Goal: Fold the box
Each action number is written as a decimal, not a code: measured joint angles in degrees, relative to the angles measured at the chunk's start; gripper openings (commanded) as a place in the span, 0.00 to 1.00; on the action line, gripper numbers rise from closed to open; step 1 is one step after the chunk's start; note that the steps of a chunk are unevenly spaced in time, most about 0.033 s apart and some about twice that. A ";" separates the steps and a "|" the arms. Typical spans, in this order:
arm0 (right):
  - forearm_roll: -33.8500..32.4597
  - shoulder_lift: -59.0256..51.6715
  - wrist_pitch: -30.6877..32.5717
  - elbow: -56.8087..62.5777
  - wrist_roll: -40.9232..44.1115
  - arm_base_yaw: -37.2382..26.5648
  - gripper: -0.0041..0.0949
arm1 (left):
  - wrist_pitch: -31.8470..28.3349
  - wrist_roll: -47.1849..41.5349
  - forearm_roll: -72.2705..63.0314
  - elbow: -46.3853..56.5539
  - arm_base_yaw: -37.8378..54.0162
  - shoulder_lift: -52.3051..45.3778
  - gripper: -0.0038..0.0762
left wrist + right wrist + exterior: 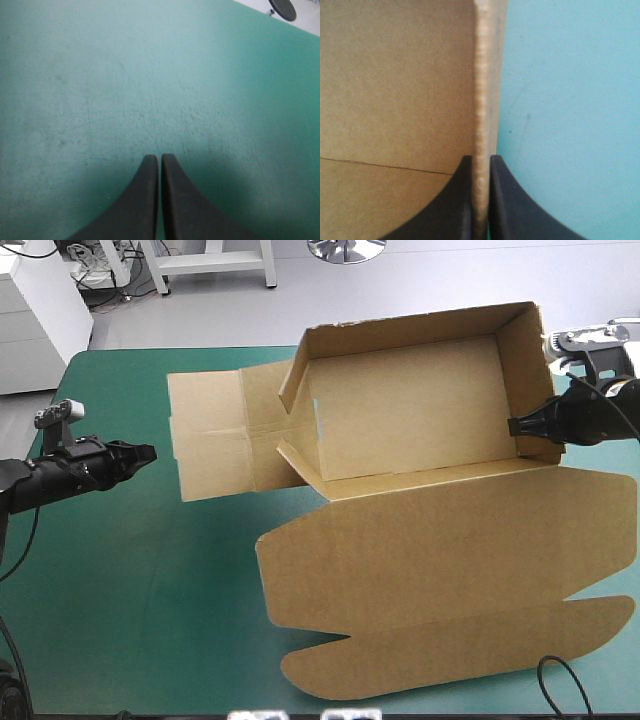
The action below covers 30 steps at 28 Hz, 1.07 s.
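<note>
Right gripper (516, 427) pinches the right wall (522, 370) of the one brown box (410, 410), held up far right over the teal-green cover (120, 620), lid (450, 560) flat nearside. Wall-raising seems underway; next, the flat left flap (210, 440) probably needs lifting and tucking. Left gripper (148, 452), second of two, hovers closed and empty beside that flap.

1 overhead, right wrist close on box (395, 100)

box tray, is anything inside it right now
Nothing shows inside the box: only its bare brown floor and raised walls. The right hand clamps the right wall. The near wall hides the floor strip right behind it.
</note>
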 measured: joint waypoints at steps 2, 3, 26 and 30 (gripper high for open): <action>3.07 0.00 0.00 0.00 -0.89 0.00 0.02 | 1.33 1.36 -0.19 -0.32 0.06 1.99 0.06; 4.33 0.00 0.00 0.00 -1.24 0.00 0.02 | 1.79 1.70 -0.44 -0.38 0.06 2.76 0.06; 3.69 0.65 0.00 0.00 -4.18 0.00 0.02 | 14.36 5.77 -13.46 -7.85 8.02 10.11 0.05; 2.50 3.19 0.00 0.00 -3.65 0.00 0.02 | 15.67 5.59 -10.95 -11.26 8.13 4.88 0.03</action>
